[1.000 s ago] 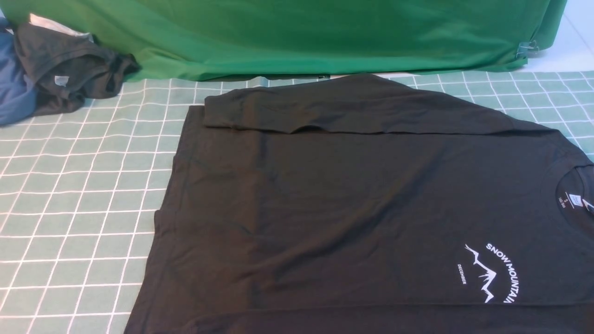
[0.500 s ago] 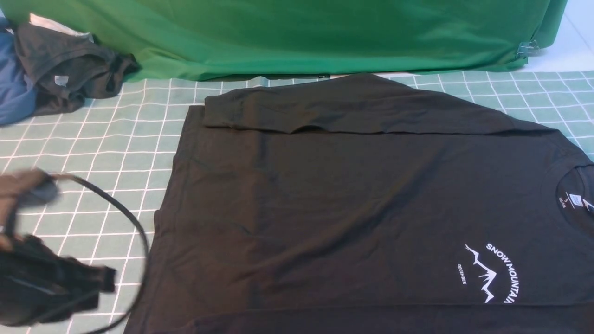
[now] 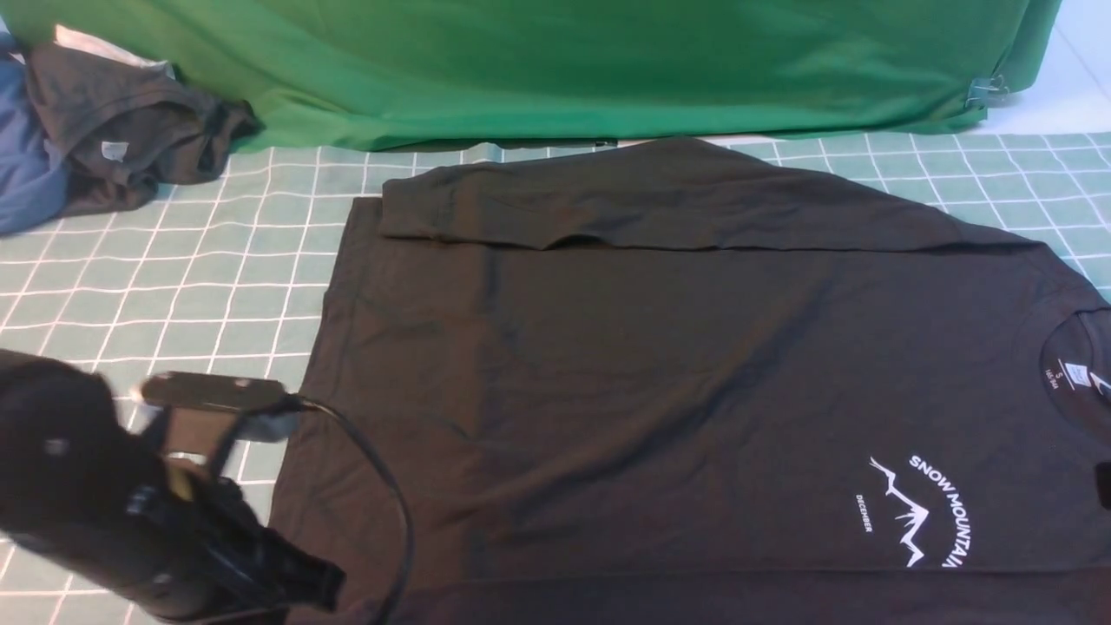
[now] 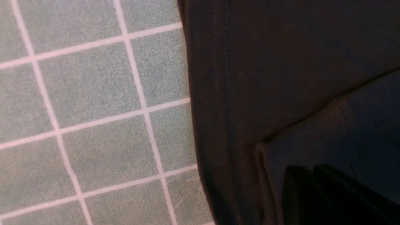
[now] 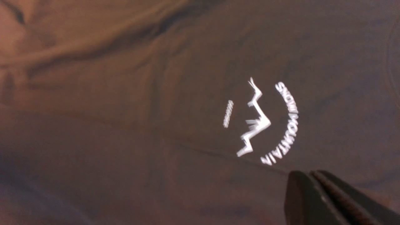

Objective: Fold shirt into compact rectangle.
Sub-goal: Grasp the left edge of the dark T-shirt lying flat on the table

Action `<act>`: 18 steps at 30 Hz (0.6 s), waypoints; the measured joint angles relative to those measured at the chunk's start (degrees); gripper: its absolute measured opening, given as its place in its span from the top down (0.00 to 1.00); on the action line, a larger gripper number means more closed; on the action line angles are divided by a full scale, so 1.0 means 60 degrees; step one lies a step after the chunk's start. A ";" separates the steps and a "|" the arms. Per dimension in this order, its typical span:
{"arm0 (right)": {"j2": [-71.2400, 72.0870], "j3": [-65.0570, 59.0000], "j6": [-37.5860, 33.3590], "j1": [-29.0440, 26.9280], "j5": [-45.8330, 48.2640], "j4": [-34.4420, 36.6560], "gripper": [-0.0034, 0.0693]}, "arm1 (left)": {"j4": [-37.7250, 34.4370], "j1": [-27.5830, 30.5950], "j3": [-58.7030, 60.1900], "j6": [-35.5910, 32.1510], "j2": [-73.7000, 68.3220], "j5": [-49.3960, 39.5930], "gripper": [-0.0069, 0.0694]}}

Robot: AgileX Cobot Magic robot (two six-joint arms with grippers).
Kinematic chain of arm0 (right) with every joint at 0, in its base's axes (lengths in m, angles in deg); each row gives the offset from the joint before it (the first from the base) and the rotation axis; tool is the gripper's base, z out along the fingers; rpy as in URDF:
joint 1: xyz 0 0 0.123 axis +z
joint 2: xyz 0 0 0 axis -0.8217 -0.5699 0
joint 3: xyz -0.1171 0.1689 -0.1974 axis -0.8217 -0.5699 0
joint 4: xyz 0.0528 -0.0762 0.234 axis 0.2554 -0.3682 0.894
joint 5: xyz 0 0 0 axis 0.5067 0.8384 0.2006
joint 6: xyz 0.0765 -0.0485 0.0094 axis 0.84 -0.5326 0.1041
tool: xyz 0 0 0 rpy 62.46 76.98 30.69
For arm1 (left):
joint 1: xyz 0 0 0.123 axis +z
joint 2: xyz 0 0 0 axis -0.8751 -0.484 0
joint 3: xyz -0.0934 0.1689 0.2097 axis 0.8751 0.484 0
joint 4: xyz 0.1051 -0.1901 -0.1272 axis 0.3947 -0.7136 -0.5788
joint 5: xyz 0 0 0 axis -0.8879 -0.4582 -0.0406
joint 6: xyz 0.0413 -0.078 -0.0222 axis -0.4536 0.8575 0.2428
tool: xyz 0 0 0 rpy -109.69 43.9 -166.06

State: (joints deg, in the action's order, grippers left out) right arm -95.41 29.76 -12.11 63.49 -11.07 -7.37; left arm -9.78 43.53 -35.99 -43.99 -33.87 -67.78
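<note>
Shirt (image 3: 660, 391) on tablecloth (image 3: 174, 278), backdrop (image 3: 564, 61) behind

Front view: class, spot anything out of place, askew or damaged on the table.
Only the far-left heap: a dark grey garment lies crumpled against a blue garment, apart from the shirt, which lies flat with its far sleeve folded across. No damage shows.

Black shirt (image 3: 660, 373) with white mountain outline (image 3: 903, 512) and white letters (image 3: 953, 503), white neck label (image 3: 1076, 375), pale green bench (image 3: 174, 286) with white grid lines, plain bright green cloth (image 3: 564, 61), dark grey garment (image 3: 130, 113) with grey tag (image 3: 115, 150), blue garment (image 3: 26, 174)
</note>
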 joint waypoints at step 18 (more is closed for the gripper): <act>0.0000 -0.0957 -0.0065 0.0000 -0.0794 0.0156 0.93 | 0.0783 -0.0609 0.0000 0.0223 -0.1611 0.0605 0.33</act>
State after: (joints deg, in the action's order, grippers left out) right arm -95.41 24.02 -12.50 63.49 -15.83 -6.43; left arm -5.08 39.88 -35.99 -42.65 -43.54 -64.15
